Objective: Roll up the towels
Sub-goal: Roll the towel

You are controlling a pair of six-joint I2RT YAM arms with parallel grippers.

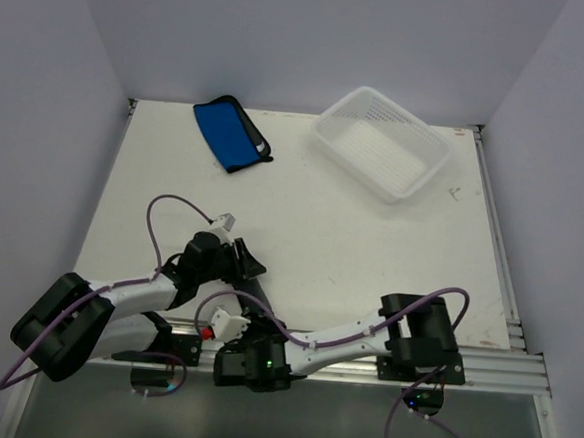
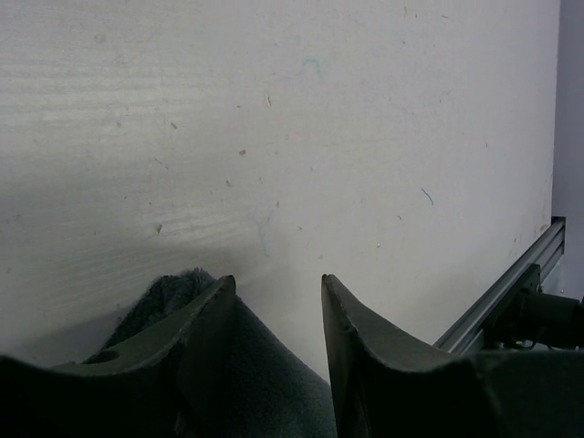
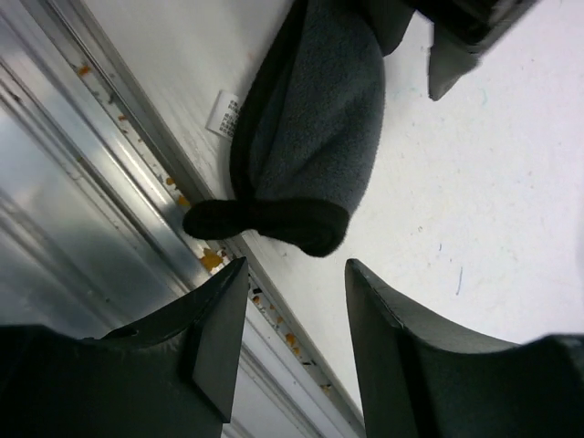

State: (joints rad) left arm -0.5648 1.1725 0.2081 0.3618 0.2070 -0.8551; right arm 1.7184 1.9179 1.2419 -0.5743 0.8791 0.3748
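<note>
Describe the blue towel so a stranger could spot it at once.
Look to the far edge of the table, by the back wall. Left of the white basket lies the blue towel, with black edging. It is the only bright thing; the other towel is dark grey.

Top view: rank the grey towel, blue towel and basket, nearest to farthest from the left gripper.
1. Grey towel: right at the left gripper, on the near side.
2. Blue towel: far side, left of centre.
3. Basket: far side, to the right of the blue towel.
</note>
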